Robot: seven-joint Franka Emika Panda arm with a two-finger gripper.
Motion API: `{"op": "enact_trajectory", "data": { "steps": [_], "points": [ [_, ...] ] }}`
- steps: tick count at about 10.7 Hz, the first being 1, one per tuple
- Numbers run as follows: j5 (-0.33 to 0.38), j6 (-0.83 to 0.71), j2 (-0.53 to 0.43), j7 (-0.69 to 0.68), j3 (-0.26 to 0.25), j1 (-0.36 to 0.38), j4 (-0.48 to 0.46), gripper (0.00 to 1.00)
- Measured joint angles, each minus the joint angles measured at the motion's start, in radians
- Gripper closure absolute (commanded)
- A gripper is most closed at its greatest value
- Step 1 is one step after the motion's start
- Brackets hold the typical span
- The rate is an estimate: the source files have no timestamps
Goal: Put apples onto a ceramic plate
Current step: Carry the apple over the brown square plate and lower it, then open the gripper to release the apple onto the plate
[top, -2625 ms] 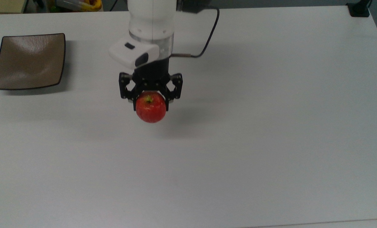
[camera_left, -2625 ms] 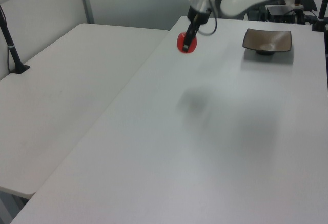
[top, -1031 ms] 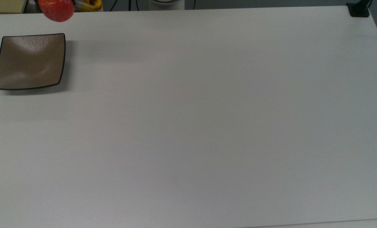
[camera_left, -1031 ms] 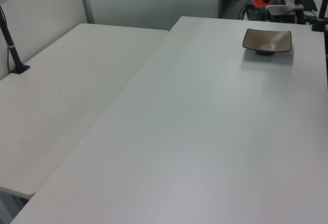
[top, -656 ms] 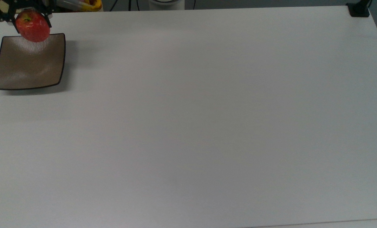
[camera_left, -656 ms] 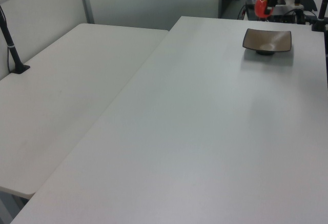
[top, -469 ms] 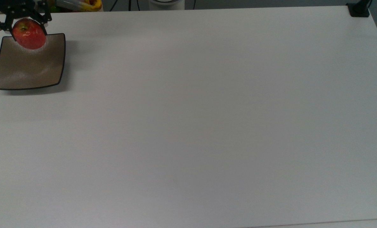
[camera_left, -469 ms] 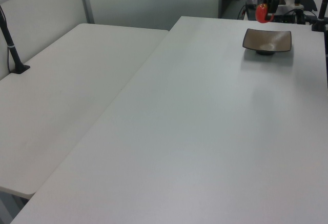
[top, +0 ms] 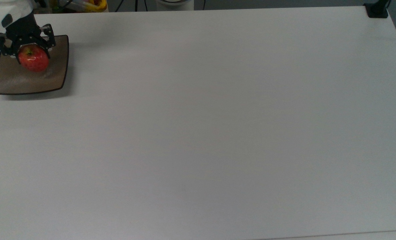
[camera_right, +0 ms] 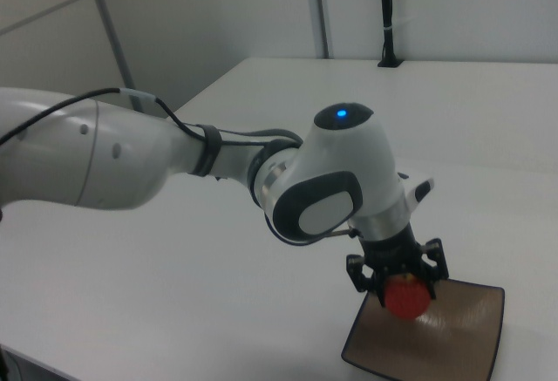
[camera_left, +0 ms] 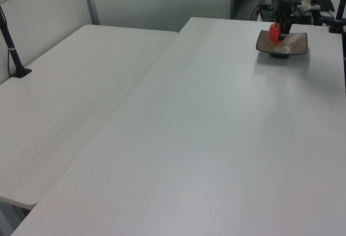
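- The claw (top: 33, 54) sits in the upper left of the top view, its fingers clamped on either side of the apple (top: 33, 58).
- The apple hangs over the ceramic plate (top: 56, 76), toward the plate's upper half in the top view; in the right view it shows at lower right, over the plate's upper left part.
- Whether the apple touches the dish yet cannot be told; in the left view it seems to be just above the plate (camera_left: 296, 40) or barely on it.
- The step in hand looks like the set-down, with the carry done and only the release left.
- To do it well, lower straight down until the fruit rests on the glaze, then part the fingers gently; a round apple on a glossy, shallow dish may roll if dropped or nudged.
- Lift away vertically so a finger does not drag the apple toward the rim.
- The white desk (top: 217, 126) around the plate gives room to withdraw.
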Motion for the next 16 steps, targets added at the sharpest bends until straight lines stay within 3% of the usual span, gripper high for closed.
{"op": "enact_trajectory", "data": {
  "steps": [1, 3, 6, 11, 16],
  "points": [
    [-0.013, 0.013, 0.023, 0.000, 0.000, -0.002, -0.005, 0.47],
    [-0.020, 0.044, 0.048, -0.001, 0.000, -0.008, -0.005, 0.24],
    [-0.020, 0.079, 0.069, -0.001, 0.000, -0.013, -0.006, 0.00],
    [-0.019, 0.081, 0.073, 0.012, 0.000, -0.013, 0.000, 0.00],
    [-0.017, 0.013, -0.055, 0.344, 0.020, 0.043, 0.066, 0.00]
  ]
}}
